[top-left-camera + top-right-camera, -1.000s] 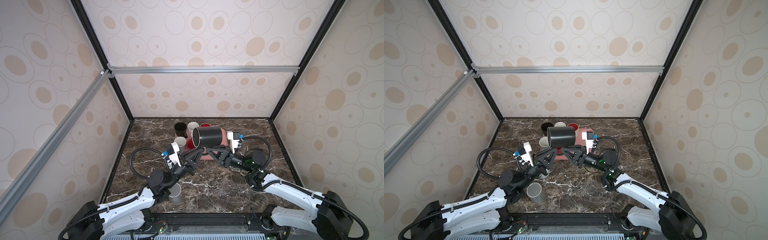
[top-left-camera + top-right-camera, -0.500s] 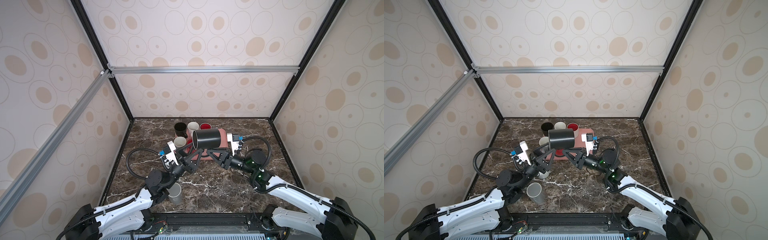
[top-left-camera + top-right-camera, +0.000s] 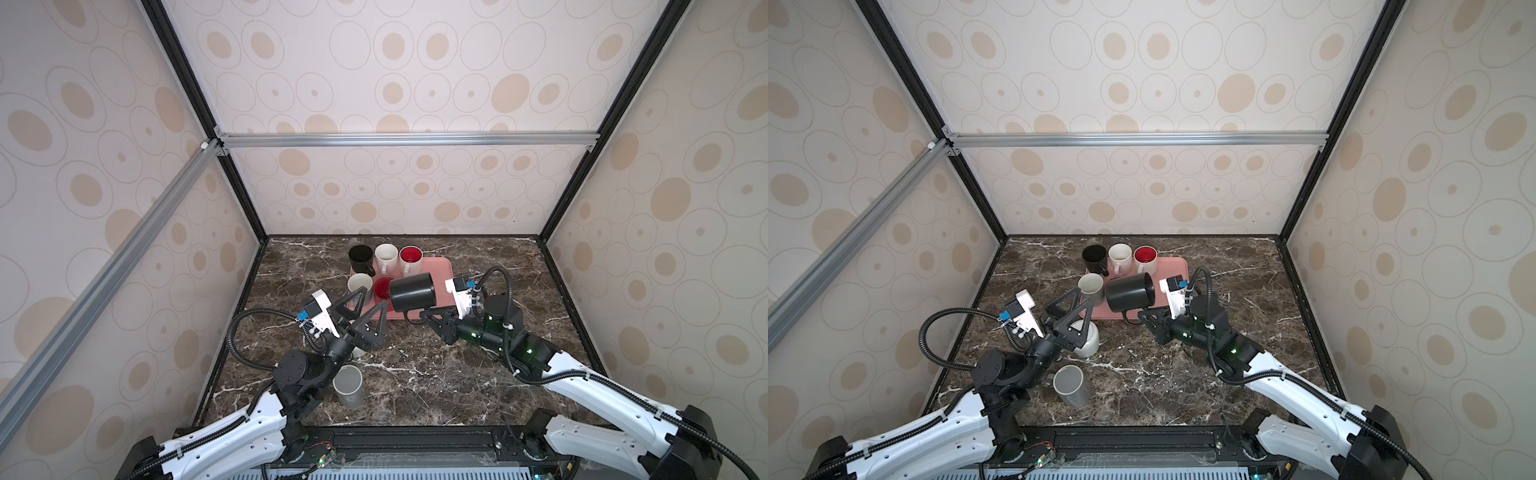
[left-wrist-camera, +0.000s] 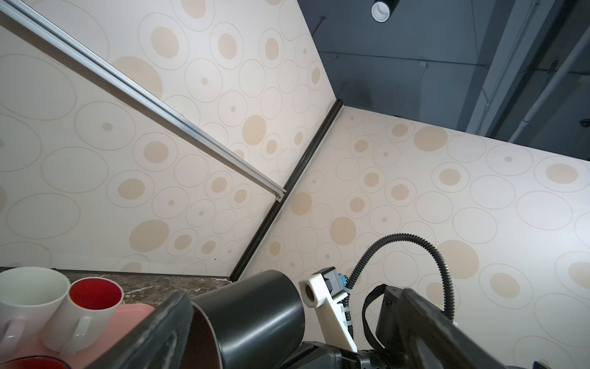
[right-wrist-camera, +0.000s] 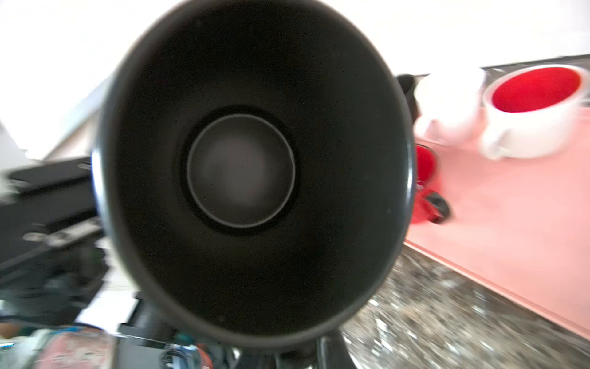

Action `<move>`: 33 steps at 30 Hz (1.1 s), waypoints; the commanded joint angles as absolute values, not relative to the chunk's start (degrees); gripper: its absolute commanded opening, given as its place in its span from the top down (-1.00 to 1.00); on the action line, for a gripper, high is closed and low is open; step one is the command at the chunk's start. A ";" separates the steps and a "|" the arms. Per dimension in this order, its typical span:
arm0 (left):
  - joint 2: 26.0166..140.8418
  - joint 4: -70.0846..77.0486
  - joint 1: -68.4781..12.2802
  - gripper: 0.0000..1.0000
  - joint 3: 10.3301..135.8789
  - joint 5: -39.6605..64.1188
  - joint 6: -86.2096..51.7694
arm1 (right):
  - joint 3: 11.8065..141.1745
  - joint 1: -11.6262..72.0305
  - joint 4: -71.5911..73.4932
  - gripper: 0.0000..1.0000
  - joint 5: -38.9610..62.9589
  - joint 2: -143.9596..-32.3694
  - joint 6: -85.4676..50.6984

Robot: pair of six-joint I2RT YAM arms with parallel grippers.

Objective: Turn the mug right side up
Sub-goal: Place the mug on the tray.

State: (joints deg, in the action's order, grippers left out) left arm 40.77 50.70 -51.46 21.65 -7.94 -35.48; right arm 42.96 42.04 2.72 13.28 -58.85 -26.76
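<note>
Grips black mug by its handle with right jaws shut. Holds mug on its side, above those jaws, clear of counter, over near edge of pink tray. Spreads left jaws fully, empty, mug just beyond their tips.

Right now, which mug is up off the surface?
The big black mug, tipped sideways in the right claw over the pink tray; every other mug rests on tray or table.

black mug blocks much of the blurred right wrist view.
</note>
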 commanded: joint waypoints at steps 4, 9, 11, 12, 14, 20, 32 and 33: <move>36.67 43.32 -51.24 -0.99 20.27 -12.68 -33.22 | 52.99 42.23 -11.73 1.00 -3.46 -64.87 -14.42; 34.47 40.20 -51.24 -0.99 19.52 -14.03 -33.44 | 59.23 42.19 -18.87 1.00 -14.48 -73.53 -9.91; 33.75 39.19 -51.31 -0.99 19.42 -14.48 -33.49 | 61.37 42.26 -20.74 1.00 -17.86 -76.54 -8.61; 33.40 38.65 -51.24 -0.99 19.42 -14.67 -33.36 | 62.27 42.20 -21.36 1.00 -19.47 -77.86 -7.96; 32.76 37.91 -51.24 -0.99 19.36 -15.00 -33.18 | 63.94 42.25 -22.11 1.00 -22.73 -80.33 -6.77; 31.68 36.83 -51.24 -0.99 19.07 -15.47 -32.87 | 68.94 42.16 -24.19 1.00 -29.84 -87.57 -3.42; 30.24 35.51 -51.24 -0.99 18.90 -15.73 -32.70 | 79.61 34.31 -24.68 1.00 -32.11 -101.87 0.00; 30.15 35.34 -51.24 -0.99 18.90 -15.83 -32.65 | 80.64 33.55 -24.78 1.00 -31.79 -102.85 0.21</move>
State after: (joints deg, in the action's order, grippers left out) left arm 31.07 35.88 -51.46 18.87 -14.83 -33.58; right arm 76.44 35.48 -26.94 -29.21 -102.06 -1.04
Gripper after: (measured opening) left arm 0.994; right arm 0.145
